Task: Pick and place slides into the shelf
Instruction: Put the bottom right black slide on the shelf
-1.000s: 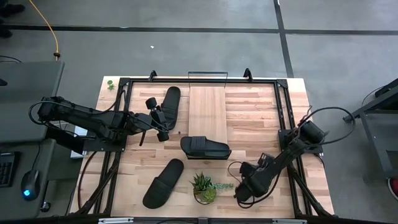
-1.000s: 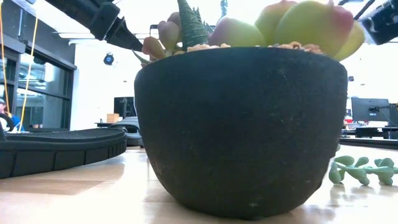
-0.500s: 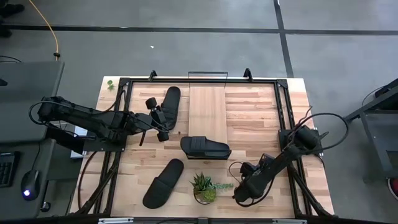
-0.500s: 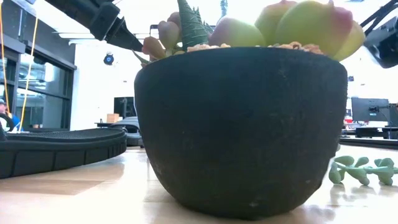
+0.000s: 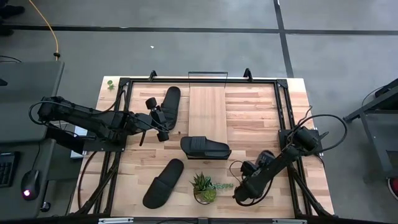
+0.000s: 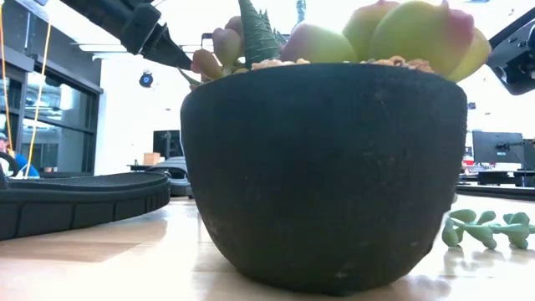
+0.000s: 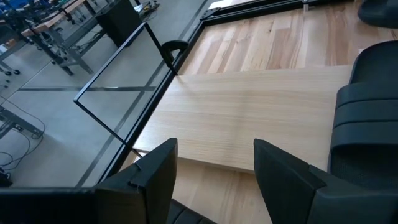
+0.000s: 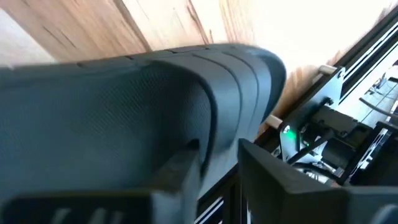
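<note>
Dark jointed arms; looping black cables; matte black fingers.

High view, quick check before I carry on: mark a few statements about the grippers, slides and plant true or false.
1. The left gripper is open with nothing between its fingers. True.
2. The potted plant stands on the shelf. False: it stands on the tabletop near the front edge, apart from the shelf.
3. One slide lies just left of the shelf, close to the left gripper. True.
4. The right gripper waits empty at the table's far edge. False: it is near the front, right of the plant, shut on another slide.
</note>
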`<state>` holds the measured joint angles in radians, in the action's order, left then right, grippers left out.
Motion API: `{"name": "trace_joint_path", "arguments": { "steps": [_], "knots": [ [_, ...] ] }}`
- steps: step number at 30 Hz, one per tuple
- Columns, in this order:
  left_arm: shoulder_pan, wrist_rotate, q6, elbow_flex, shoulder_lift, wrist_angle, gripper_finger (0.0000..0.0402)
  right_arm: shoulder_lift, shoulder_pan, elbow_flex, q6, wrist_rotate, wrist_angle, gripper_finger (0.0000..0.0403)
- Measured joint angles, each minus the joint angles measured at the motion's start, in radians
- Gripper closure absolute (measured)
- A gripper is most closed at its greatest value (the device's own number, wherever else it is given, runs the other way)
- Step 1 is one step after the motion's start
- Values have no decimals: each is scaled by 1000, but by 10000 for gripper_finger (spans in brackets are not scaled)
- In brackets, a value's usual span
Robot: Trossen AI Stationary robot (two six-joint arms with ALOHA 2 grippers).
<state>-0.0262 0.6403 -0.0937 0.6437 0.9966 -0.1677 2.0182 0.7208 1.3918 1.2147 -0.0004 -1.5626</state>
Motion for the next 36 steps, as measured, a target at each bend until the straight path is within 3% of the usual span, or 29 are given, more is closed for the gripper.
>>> {"name": "trace_joint_path", "arguments": {
  "steps": [6, 14, 26, 36],
  "knots": [
    [0, 0, 6, 0, 0, 0, 206, 0, 0, 0, -15, 18, -11, 395],
    [0, 0, 12, 0, 0, 1, 206, -39, 0, 0, -36, 98, -7, 399],
    [0, 0, 13, 0, 0, 1, 206, -215, -5, 0, -11, 285, -8, 402],
    [0, -6, 29, 0, 0, 1, 206, -330, -83, 0, -94, 469, -8, 402]
  ]
}}
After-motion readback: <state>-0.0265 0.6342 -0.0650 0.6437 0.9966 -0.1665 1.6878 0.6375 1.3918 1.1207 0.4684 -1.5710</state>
